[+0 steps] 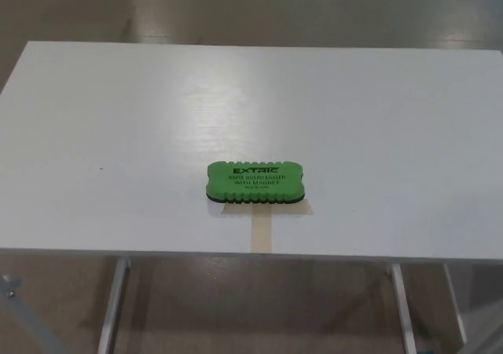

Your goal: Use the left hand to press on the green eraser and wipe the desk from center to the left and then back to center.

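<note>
A green eraser (255, 182) with black lettering lies flat on the white desk (118, 134), near the middle and close to the front edge. It rests over a T-shaped strip of tan tape (261, 232) that runs to the desk's front edge. Neither of my hands shows in the head view.
The desk's front edge (251, 254) crosses the lower part of the picture, with white metal legs (116, 303) below it. Brown floor (259, 8) lies beyond the far edge.
</note>
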Motion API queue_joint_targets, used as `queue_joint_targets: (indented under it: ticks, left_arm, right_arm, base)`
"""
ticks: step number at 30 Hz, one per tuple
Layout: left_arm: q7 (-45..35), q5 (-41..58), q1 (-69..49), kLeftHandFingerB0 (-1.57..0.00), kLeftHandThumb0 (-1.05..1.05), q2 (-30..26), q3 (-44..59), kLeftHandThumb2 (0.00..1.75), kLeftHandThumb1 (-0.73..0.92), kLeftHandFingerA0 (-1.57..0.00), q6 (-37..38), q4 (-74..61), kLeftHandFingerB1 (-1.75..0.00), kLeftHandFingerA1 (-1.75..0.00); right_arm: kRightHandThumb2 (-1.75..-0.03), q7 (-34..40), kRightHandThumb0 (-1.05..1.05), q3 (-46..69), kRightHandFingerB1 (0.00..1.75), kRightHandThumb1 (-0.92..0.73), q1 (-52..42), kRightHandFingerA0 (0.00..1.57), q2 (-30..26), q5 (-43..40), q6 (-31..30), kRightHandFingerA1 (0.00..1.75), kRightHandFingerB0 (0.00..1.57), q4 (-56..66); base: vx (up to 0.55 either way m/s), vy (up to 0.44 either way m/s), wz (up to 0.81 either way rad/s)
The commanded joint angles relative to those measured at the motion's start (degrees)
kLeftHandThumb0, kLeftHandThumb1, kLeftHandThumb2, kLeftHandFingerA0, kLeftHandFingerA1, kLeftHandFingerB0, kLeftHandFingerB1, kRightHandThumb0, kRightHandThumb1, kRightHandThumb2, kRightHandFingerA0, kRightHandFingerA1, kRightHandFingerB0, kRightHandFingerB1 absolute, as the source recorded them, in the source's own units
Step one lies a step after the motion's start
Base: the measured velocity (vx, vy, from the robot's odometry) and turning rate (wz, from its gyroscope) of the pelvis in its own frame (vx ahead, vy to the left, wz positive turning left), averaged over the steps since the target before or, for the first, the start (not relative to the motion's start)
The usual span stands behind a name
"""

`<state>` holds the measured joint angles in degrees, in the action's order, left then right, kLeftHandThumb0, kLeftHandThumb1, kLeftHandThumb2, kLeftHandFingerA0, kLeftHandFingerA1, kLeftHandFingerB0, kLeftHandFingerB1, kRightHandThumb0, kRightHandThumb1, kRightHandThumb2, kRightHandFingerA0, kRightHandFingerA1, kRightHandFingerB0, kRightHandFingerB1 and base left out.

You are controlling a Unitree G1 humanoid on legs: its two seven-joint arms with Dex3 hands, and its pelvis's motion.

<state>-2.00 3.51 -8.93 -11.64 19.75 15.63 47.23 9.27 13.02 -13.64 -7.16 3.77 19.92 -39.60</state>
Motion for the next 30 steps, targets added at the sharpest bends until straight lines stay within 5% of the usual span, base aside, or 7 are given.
queue_joint_targets:
  ticks: [1,6,8,9,10,17,30]
  left_arm:
    - [0.1,2.6,0.0,-0.56,-0.41,0.8,1.6,0.59,0.63,-0.57,6.8,1.1,-0.38,-0.42]
    - [-2.5,2.2,-0.7,-0.53,-0.41,0.7,0.3,0.59,0.62,-0.56,7.8,0.5,-0.36,-0.40]
    - [-10.2,2.5,-1.6,-0.46,-0.41,-1.1,-2.5,0.58,0.61,-0.55,7.1,-2.1,-0.34,-0.39]
    - [-14.1,3.5,-1.9,-0.37,-0.49,-1.9,-3.3,0.81,0.49,-0.50,7.0,-2.8,-0.47,-0.53]
    - [-19.6,4.4,-2.1,-0.46,-0.39,-3.3,-4.7,0.58,0.59,-0.68,6.6,-3.9,-0.34,-0.41]
    - [-41.7,8.7,-4.0,-0.69,-0.35,-8.6,-14.2,0.60,0.65,-0.84,5.5,-16.0,-0.43,-0.48]
    - [-54.0,17.2,-9.0,-0.86,-0.32,-17.0,-29.4,0.62,0.68,-0.92,-10.5,-45.6,-0.50,-0.51]
  right_arm:
    - [-0.60,2.0,-0.24,1.8,0.42,-0.69,-0.1,0.72,1.3,-2.3,6.1,0.55,0.43,0.6]
    - [-0.60,2.9,-0.25,1.5,0.42,-0.70,-0.6,0.72,1.2,-0.7,7.4,0.54,0.43,-0.4]
    - [-0.60,2.8,-0.26,1.2,0.42,-0.70,-1.2,0.72,1.4,-0.6,8.0,0.54,0.43,-0.2]
    - [-0.60,2.6,-0.26,1.2,0.42,-0.70,-1.6,0.72,1.4,-0.7,8.4,0.54,0.43,-0.1]
    - [-0.60,2.2,-0.25,1.0,0.42,-0.69,-1.8,0.74,1.3,-0.7,8.9,0.55,0.43,-0.3]
    - [-0.61,-1.3,-0.25,1.1,0.42,-0.70,-0.8,0.75,0.7,-2.6,9.6,0.54,0.41,-2.1]
    - [-0.61,-0.5,-0.25,0.8,0.41,-0.70,-0.4,0.75,1.1,-2.1,8.1,0.54,0.40,-1.2]
  base:
    - [0.00,0.000,0.00]
    - [0.00,0.000,0.00]
    - [0.00,0.000,0.00]
    - [0.00,0.000,0.00]
    - [0.00,0.000,0.00]
    - [0.00,0.000,0.00]
    - [0.00,0.000,0.00]
